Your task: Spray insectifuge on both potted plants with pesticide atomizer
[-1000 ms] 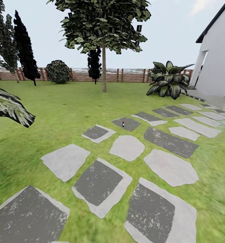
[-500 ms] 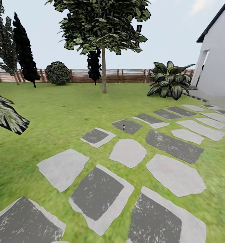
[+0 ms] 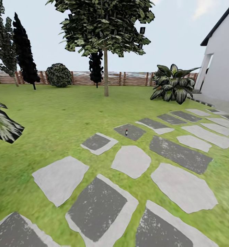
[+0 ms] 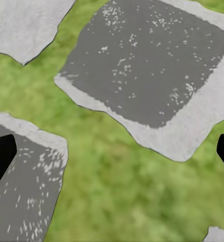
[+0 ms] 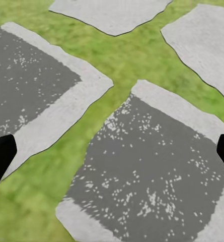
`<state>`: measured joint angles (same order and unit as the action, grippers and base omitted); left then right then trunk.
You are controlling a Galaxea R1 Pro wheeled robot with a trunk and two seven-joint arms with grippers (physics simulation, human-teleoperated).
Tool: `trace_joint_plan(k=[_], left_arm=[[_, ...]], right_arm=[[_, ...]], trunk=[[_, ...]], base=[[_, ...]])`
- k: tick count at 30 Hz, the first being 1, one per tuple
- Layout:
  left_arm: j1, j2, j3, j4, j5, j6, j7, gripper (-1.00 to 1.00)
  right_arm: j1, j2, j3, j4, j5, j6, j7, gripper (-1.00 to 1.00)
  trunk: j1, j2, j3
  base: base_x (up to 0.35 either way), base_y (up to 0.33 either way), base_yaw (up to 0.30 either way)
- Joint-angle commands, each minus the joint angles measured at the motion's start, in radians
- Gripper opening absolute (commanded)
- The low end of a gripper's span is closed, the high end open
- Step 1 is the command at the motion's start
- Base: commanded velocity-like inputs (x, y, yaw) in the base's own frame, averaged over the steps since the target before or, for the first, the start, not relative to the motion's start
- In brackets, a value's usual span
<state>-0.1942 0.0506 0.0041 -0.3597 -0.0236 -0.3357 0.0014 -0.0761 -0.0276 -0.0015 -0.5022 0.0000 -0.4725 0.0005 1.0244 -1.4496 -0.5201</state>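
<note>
The spray bottle (image 3: 126, 132) stands far off on a dark stepping stone (image 3: 129, 131) in the lawn (image 3: 59, 109), too tiny to make out details. Both grippers spread wide over stones and grass, left gripper (image 4: 112, 156) and right gripper (image 5: 112, 156) showing just dark fingertips (image 4: 0, 156) cut off at the frame edges

Stood mid-frame at the top: a leafy tree (image 3: 105, 31) on a thin trunk. Flanked at upper left by dark cypresses (image 3: 24, 48) and a round bush (image 3: 58, 74). Spread at right: a broad-leaved striped plant (image 3: 172, 85) beside a white house wall (image 3: 222, 61).
</note>
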Motion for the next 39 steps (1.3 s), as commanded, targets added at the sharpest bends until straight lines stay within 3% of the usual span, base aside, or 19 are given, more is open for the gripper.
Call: trace_joint_plan(k=[1, 39], left_arm=[[-0.001, 0.0, 0.0, 0.001, -0.002, -0.003, 0.0, 1.0], [-0.001, 0.0, -0.001, 0.001, -0.002, -0.003, 0.0, 1.0]], right_arm=[[-0.001, 0.0, 0.0, 0.001, 0.0, -0.003, 0.0, 1.0], [-0.001, 0.001, 0.0, 0.001, 0.0, -0.003, 0.0, 1.0]], trunk=[[0.001, 0.0, -0.001], [0.001, 0.0, -0.001]], base=[[0.339, 0.0, 0.0], [0.339, 0.0, 0.0]])
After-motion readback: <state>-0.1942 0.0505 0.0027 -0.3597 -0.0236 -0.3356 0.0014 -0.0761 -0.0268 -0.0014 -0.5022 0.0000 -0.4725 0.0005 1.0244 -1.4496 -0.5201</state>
